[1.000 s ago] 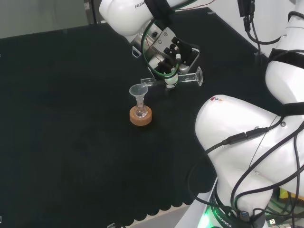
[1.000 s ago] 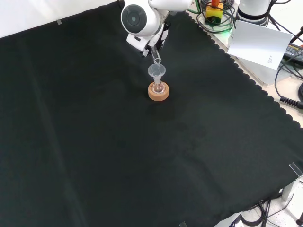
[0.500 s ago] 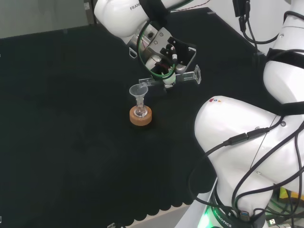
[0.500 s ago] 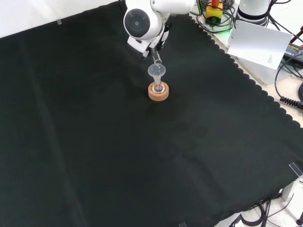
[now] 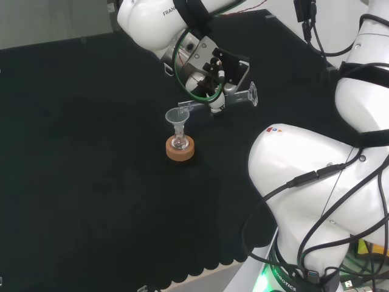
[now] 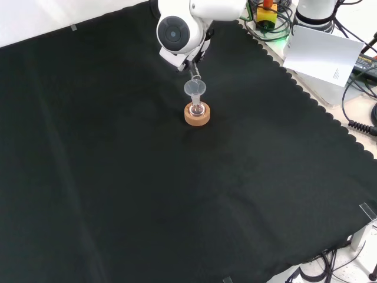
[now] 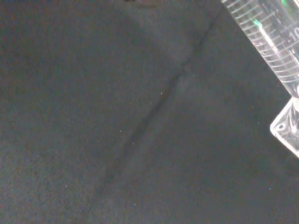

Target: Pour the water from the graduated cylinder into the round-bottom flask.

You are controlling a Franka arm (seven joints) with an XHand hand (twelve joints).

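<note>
Cylinder (image 5: 220, 100) lies nearly level in my hand (image 5: 209, 76), fingers curled round its middle, its foot up to the right in the head view and its mouth down to the left, just over the rim of the funnel (image 5: 177, 115). That long axis is what the pour turns on: it runs from my hand toward the funnel, with the mouth end a touch lower than the foot, so any water left should run toward the mouth. The funnel sits in the neck of the flask (image 5: 179, 143), which stands on a cork ring (image 5: 180, 149) on the black cloth (image 5: 85, 152), below and to the left of my hand in the head view. In the front view the cylinder (image 6: 194, 73) comes down from under my arm's white link toward the funnel (image 6: 195, 88), flask (image 6: 197, 108) and ring (image 6: 197, 115), all three stacked in one line, so the mouth looks well centred from that side. In the wrist view the cylinder's graduated wall (image 7: 273, 35) and square foot (image 7: 288, 131) pass close by over bare cloth. I cannot tell how much water is in the cylinder or the flask; the glass is too clear. I judge the pour to be under way or near its end, and the risk is the mouth slipping past the funnel's rim as I tip further.
</note>
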